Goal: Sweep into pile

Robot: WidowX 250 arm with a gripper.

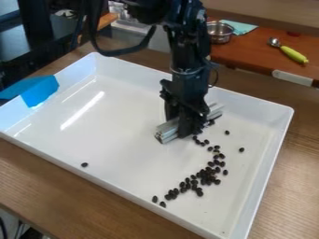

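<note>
The black gripper (182, 130) hangs down into the white tray (124, 140), right of its middle and toward the back. It is shut on a light grey ribbed bar (167, 130), which lies low over the tray floor and sticks out on both sides of the fingers. Dark beans (205, 175) form a curved band from beside the bar down toward the tray's front wall, thickest at the right front. Two single beans lie to the right of the band's upper part, and one bean (84, 165) sits alone at the left front.
A blue object (38, 91) is at the tray's left corner, over the wall. Raised white walls surround the tray. Behind it, on a brown surface, are a metal bowl (219, 32), a teal cloth (240, 27) and a scoop with a green handle (294, 54).
</note>
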